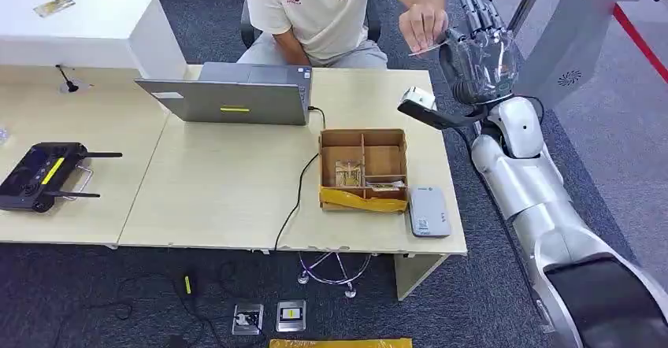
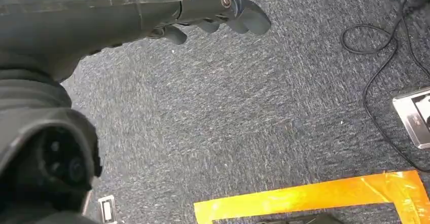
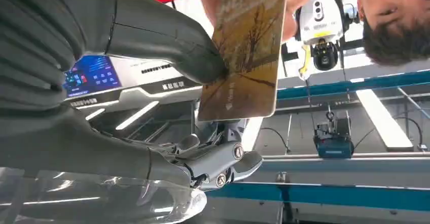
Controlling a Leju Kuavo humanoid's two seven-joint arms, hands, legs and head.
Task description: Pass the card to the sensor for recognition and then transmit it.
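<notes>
On the left, the left hand hung over grey carpet, its fingers stretched out and only slightly bent, with nothing between them. Well away from either hand, a black controller lay on the far left part of the table, and a grey laptop stood further along.

Toward the middle, a cardboard box with compartments sat on the table, and just beside it a small white sensor, both lower than the raised right hand and apart from it.

On the right, the right hand was lifted high above the table's edge, fingers pointing up. It met a person's hand reaching in from across the table. The card was between the two: the robot's thumb pressed on one face of it near its edge, while the person's fingers pinched the opposite end. Whether the robot's other fingers backed the card from behind I could not tell.

The card looked thin, light and stiff, with a glossy face likely to slip under a smooth thumb. It would probably be best held flat, thumb on one face and fingers on the other, close to one short end so the rest stays free for the sensor. A firm but gentle pinch should do; squeezing hard would only bend it.
</notes>
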